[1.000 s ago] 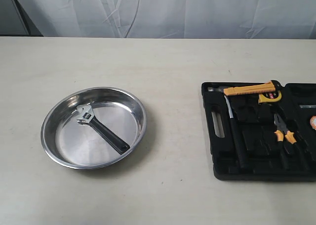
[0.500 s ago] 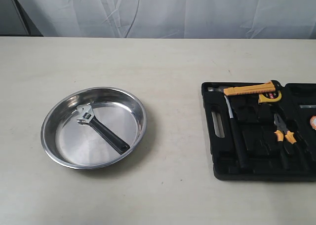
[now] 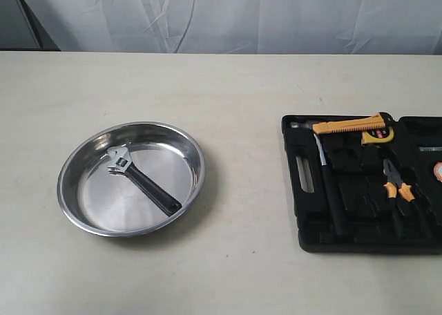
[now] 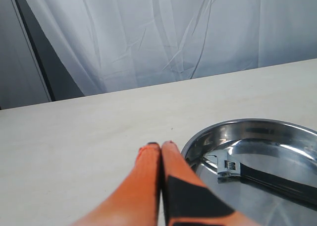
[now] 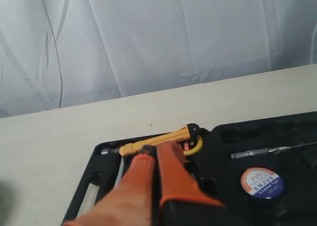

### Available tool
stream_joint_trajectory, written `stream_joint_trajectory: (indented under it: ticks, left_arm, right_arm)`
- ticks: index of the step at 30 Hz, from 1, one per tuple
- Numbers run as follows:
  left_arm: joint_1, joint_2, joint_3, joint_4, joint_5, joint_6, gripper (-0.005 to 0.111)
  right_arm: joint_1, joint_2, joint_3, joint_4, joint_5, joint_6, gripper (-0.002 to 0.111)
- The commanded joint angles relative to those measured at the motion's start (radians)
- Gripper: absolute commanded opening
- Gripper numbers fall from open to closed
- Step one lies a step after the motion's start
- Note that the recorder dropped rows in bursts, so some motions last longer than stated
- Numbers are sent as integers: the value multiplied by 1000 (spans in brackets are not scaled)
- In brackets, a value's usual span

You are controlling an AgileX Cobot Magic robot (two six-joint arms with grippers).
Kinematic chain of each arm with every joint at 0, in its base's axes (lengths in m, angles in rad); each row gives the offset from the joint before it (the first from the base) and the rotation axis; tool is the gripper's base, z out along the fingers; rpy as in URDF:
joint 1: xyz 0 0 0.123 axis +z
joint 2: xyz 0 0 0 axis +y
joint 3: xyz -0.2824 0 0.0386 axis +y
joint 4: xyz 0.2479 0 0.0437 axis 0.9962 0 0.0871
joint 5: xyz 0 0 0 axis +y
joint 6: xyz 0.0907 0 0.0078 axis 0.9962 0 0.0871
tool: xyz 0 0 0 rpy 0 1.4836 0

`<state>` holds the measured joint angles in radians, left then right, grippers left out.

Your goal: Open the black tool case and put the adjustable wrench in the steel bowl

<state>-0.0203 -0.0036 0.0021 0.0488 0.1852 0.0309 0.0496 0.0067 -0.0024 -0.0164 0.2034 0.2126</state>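
Observation:
The steel bowl (image 3: 131, 178) rests on the left of the table, and the adjustable wrench (image 3: 141, 179) lies flat inside it, silver head toward the far left rim. In the left wrist view the bowl (image 4: 237, 132) and wrench (image 4: 233, 167) show beside my left gripper (image 4: 160, 145), whose orange fingers are shut on nothing, just outside the rim. The black tool case (image 3: 297, 184) lies open at the right edge. My right gripper (image 5: 157, 149) hovers shut and empty over the case (image 5: 99, 179). Neither gripper appears in the exterior view.
Inside the case lie a yellow utility knife (image 3: 345, 125), orange-handled pliers (image 3: 397, 188), a long black rod-like tool (image 3: 331, 194) and a tape roll (image 5: 261, 182). A white curtain (image 3: 221, 14) hangs behind the table.

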Motion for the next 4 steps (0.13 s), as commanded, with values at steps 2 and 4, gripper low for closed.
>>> stream_joint_trajectory:
  ticks: [2, 4]
  left_arm:
    - [-1, 4, -2, -2, -5, -1, 0]
    - [-1, 4, -2, -2, -5, -1, 0]
  right_arm:
    - [-7, -7, 2, -80, 95, -3, 0]
    - [-7, -7, 2, -88, 113, -3, 0]
